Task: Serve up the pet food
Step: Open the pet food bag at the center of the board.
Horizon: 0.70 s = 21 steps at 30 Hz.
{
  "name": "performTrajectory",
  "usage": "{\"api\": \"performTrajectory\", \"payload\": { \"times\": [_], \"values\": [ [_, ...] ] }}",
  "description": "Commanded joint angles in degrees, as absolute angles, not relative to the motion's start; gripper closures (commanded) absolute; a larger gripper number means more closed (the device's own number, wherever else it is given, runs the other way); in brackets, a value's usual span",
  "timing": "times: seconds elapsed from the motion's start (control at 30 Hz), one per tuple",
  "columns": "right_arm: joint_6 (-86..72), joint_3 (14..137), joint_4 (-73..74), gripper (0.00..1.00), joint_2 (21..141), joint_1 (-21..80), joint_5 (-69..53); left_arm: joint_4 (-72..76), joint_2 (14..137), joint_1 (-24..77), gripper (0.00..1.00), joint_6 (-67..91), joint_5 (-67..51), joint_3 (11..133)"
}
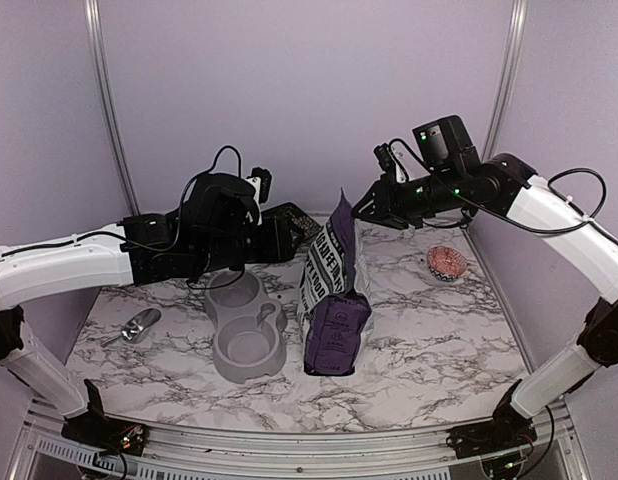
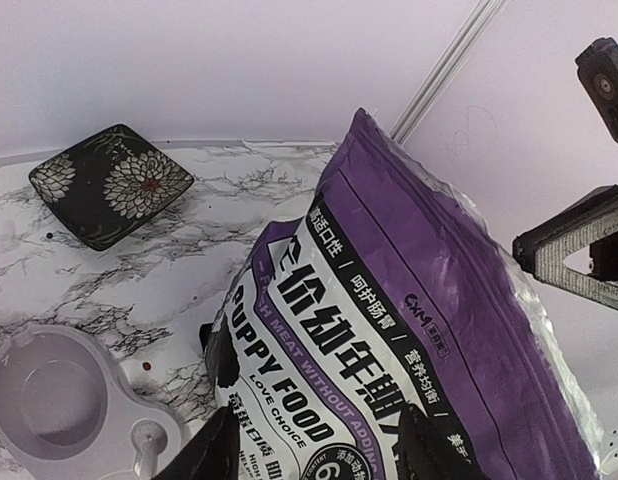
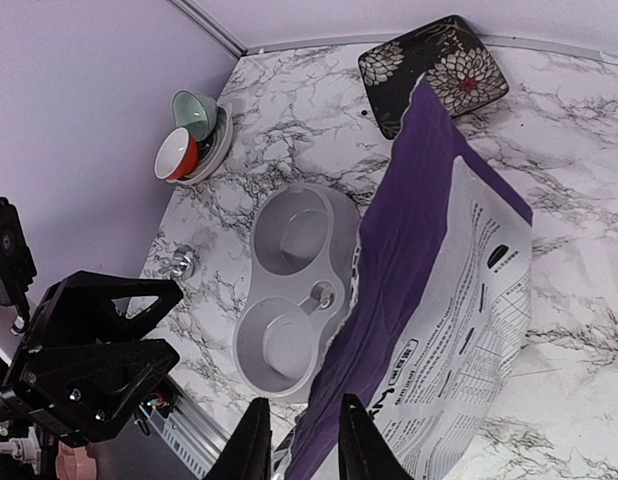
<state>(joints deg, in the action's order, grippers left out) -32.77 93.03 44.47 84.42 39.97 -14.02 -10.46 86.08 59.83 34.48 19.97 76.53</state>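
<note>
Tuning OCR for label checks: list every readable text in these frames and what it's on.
"PUPPY FOOD": front of the purple-and-white bag, left wrist view.
"LOVE CHOICE": same bag, just below.
"MEAT WITHOUT ADDING": same bag, curved line above; its start is unclear.
"6": bag's bottom edge, partly cut off.
Unreadable: Chinese lettering and a small logo on the front; fine print on the back, too small; the top view's bag print, blurred.

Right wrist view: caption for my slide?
Right gripper astride the edge of a purple-and-white puppy food bag, beside an empty grey double bowl.
</note>
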Motion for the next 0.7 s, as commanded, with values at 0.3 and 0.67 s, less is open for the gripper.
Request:
{"api": "performTrajectory", "payload": {
  "times": [0.3, 0.67],
  "values": [
    [-31.9, 92.8, 45.3, 0.83, 84.8, 40.4, -10.8, -8.7, 84.4, 59.4, 0.45, 34.4, 19.3, 75.2],
    [-32.3, 92.3, 42.9, 0.76, 84.4, 40.4, -13.0, -8.6, 84.5, 59.4, 0.45, 34.6, 19.0, 75.1]
  ]
}}
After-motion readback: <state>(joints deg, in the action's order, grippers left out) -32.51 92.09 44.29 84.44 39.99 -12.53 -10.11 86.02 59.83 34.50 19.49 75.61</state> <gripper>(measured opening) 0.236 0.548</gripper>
